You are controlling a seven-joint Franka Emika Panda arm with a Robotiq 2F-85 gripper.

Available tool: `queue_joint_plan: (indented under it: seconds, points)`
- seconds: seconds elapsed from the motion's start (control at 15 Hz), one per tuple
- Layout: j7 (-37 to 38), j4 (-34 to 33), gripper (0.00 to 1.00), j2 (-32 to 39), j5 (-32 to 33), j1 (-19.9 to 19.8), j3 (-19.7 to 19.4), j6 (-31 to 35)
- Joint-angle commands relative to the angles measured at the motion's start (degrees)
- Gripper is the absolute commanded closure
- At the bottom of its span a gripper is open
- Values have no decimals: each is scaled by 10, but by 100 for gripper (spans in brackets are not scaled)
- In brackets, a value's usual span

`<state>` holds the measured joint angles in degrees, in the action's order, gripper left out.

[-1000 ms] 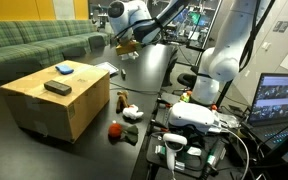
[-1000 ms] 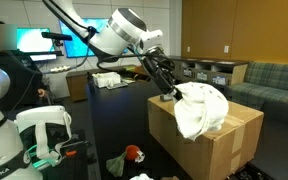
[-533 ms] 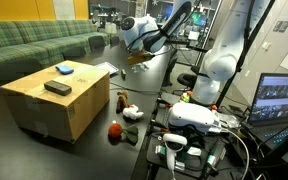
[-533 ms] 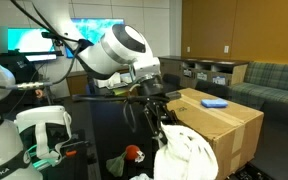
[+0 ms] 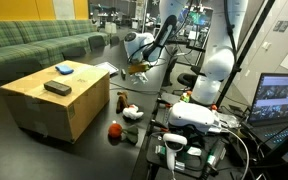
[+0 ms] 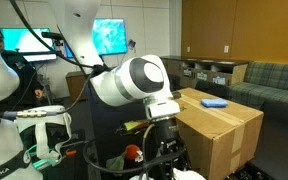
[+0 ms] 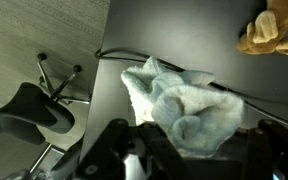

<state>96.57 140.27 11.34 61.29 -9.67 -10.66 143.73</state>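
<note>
The tool [image 7: 192, 152] is clamped tight on a bunched fold of a white crumpled terry cloth [image 7: 179, 100], and in the wrist view most of the fabric spills forward out of the grip. The cloth hangs low over a dark grey desk [image 7: 184, 30], not far from the desk's border. I cannot tell whether its lowest folds touch the surface. In an exterior view the white robot arm [image 6: 134, 85] bends steeply downward, and only a corner of the cloth shows at the bottom of the picture. I judge the step in hand to be the carry, with the cloth gripped and brought down toward the desk. A next move would call for letting the fabric settle on the surface before the fingers part. After that, a straight lift away would keep any fold from dragging along. The desk's edge runs slantwise at the left of the wrist view. Beyond it lie paler floor and the black star base of an office chair [image 7: 44, 100], so there is no support on that side. A thin black cable [image 7: 119, 55] crosses the desk just behind the cloth and could snag it. A tan soft toy [image 7: 269, 32] lies well apart at the far corner. The bare stretch between cable and toy is the open room. A large brown cardboard box [image 5: 49, 110] stands well apart.
</note>
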Motion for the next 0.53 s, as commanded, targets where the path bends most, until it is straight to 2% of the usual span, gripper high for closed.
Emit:
queue_joint_plan:
  seconds: [0.0, 0.13, 0.2, 0.27, 0.47]
  points:
    - [-19, -61, 99, 72, -22, -4, -2, 37]
    - [-27, -86, 98, 101, -36, -5, -3, 44]
    - [-33, -95, 72, 113, -45, -5, -4, 49]
    - [-47, -102, 70, 122, -57, -6, -3, 53]
    - [-124, -98, 49, 132, -87, -6, 6, 75]
